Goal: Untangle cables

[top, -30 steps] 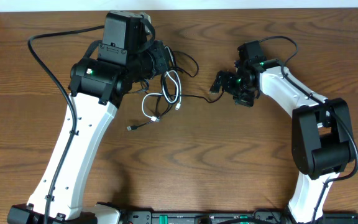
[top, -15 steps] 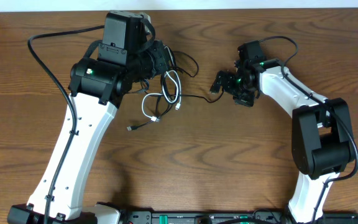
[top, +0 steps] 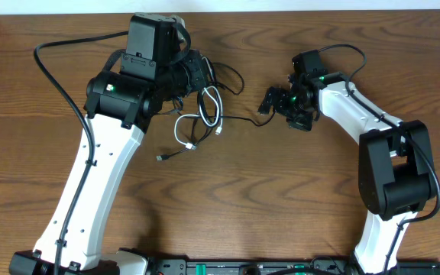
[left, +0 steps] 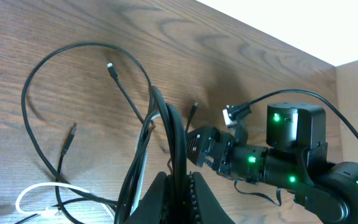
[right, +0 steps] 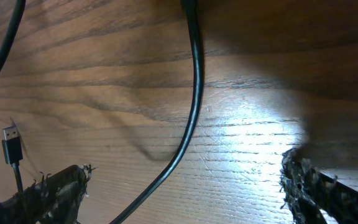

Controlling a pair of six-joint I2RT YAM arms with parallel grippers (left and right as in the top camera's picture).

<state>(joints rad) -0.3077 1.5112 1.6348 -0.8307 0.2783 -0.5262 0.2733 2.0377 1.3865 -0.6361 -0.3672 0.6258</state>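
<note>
The left gripper (left: 180,182) pinches black cables (left: 166,124), whose tangle lies toward the far edge of the table (top: 281,198), between the arms. The right gripper (right: 185,169) is spread; one of them seems to pass untouched between its fingers. Bare wood lies open nearer.

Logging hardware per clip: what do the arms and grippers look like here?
The left arm and right arm have white links and boxy black joints, each trailing a thick black cable. Green lights glow at the right wrist. The right gripper has dark, frayed fingertips.
</note>
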